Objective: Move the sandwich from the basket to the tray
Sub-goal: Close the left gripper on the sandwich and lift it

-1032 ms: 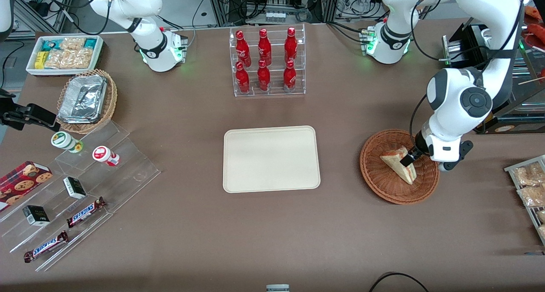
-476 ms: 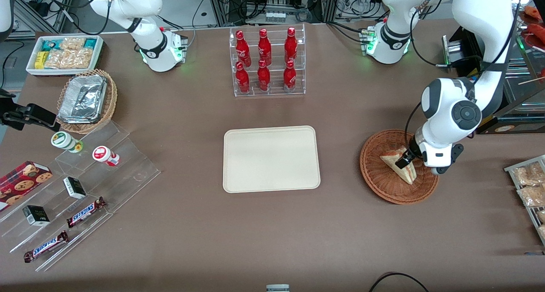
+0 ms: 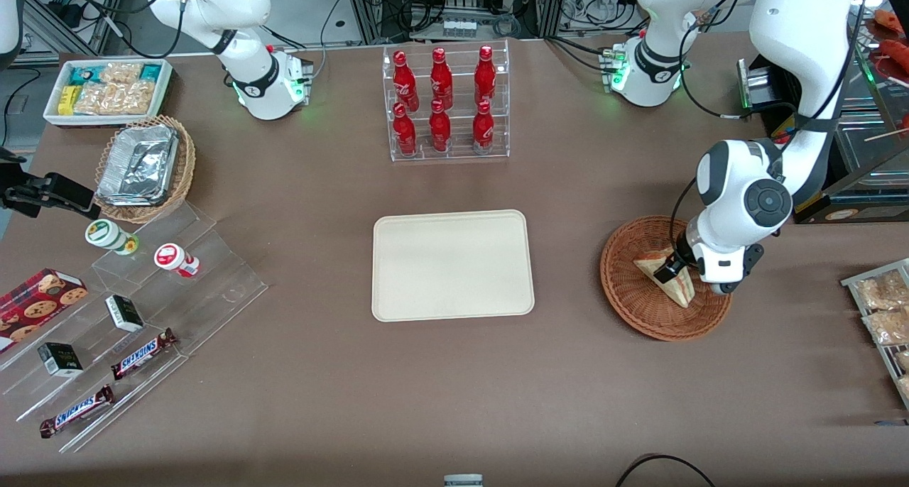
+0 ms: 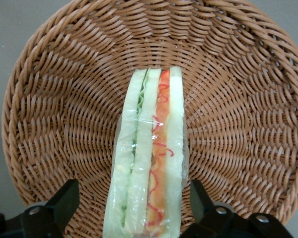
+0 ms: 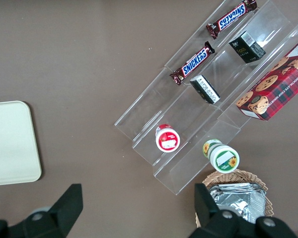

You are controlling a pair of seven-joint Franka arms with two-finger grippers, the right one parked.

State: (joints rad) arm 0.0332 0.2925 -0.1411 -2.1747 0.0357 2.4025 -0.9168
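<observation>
Sandwich (image 4: 149,158) is a clear-wrapped triangular wedge standing on edge in the basket (image 4: 54,114): pale white bread slices with a green lettuce layer on 1 side and an orange layer with a thin red squiggle on the other. In the front view the sandwich (image 3: 667,277) shows a pale flat face, its long cut edge running diagonally from the part farther from the front camera down toward the camera, the narrow tip pointing toward the camera. The reddish-brown basket (image 3: 632,295) sits on the brown table (image 3: 454,387) toward the working arm's end, well apart from the cream tray at the middle. The left arm bends at its elbow above the basket and reaches steeply down, its gripper (image 3: 671,265) low over the sandwich. The wrist view shows the gripper (image 4: 134,208) spread wide, 1 dark finger (image 4: 64,198) on each side of the wedge with a gap between pad and wrap, so nothing is clamped.
</observation>
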